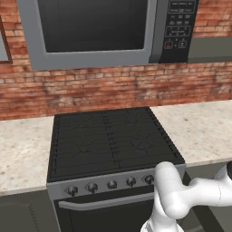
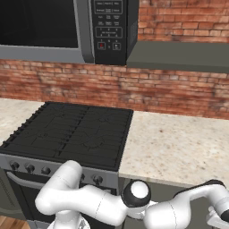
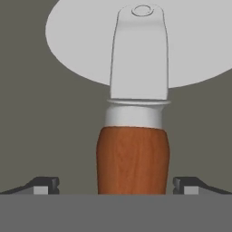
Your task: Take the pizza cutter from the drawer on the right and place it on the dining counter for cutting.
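In the hand view, the left fingertip stands clear of the pizza cutter, whose reddish-brown wooden handle lies between the wide-apart fingers of the gripper; its round grey blade lies flat on the dark grey drawer floor, the right fingertip also not touching

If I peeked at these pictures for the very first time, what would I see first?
Right up close in the hand view is the pizza cutter, its reddish-brown wooden handle between the two open fingertips, its round grey blade at the top. In the base views, a black stove sits between speckled stone counters, with a microwave above on the brick wall.
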